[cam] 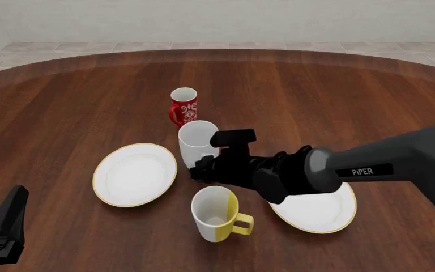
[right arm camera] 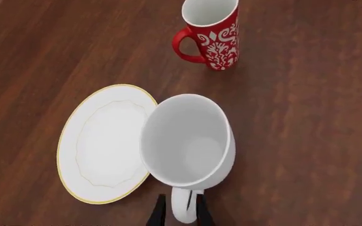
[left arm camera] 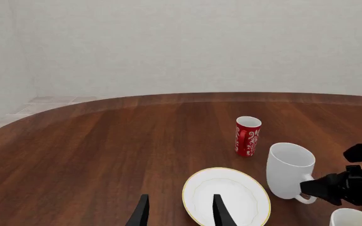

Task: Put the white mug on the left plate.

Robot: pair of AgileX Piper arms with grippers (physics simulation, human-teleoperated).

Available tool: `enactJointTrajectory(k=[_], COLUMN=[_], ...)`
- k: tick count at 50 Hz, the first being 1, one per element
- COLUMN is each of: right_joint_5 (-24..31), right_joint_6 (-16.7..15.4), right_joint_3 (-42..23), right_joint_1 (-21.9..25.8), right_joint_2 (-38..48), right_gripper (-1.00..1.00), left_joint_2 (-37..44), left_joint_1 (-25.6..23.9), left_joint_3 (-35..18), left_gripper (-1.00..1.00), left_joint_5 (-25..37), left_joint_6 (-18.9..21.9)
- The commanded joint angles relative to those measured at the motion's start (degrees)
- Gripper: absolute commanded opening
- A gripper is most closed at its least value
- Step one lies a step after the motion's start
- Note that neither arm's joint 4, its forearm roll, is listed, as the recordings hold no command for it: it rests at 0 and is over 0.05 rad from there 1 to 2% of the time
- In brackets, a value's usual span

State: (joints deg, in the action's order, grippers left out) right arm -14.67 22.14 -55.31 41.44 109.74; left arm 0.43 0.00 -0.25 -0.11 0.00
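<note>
Front view: we see the right tool (cam: pixel 200 168) pinching the white mug (cam: pixel 195 141) by its handle.
The mug stands just right of the left plate (cam: pixel 134 174); the left tool (left arm camera: pixel 179 213) is wide.

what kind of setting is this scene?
Likely a simulated dining or kitchen tabletop, not a real room: a rounded dark wood table set with a white mug, a red patterned mug and matching plates, with flat, render-like plain walls and a tiled floor behind.

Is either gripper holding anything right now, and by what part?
The right gripper grips the white mug by its handle; the left gripper holds nothing.
</note>
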Motion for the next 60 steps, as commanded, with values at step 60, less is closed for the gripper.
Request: enactJointTrajectory(k=[60], right_joint_5=[10.16], right_joint_6=[-13.37], right_joint_3=[-7.92], right_joint_1=[-1.96], right_joint_2=[-11.97], right_gripper=[-1.00], left_joint_2=[0.00], left_joint_1=[0.00], left_joint_3=[0.00], left_gripper=[1.00], left_joint_5=[0.00], left_joint_6=[-0.01])
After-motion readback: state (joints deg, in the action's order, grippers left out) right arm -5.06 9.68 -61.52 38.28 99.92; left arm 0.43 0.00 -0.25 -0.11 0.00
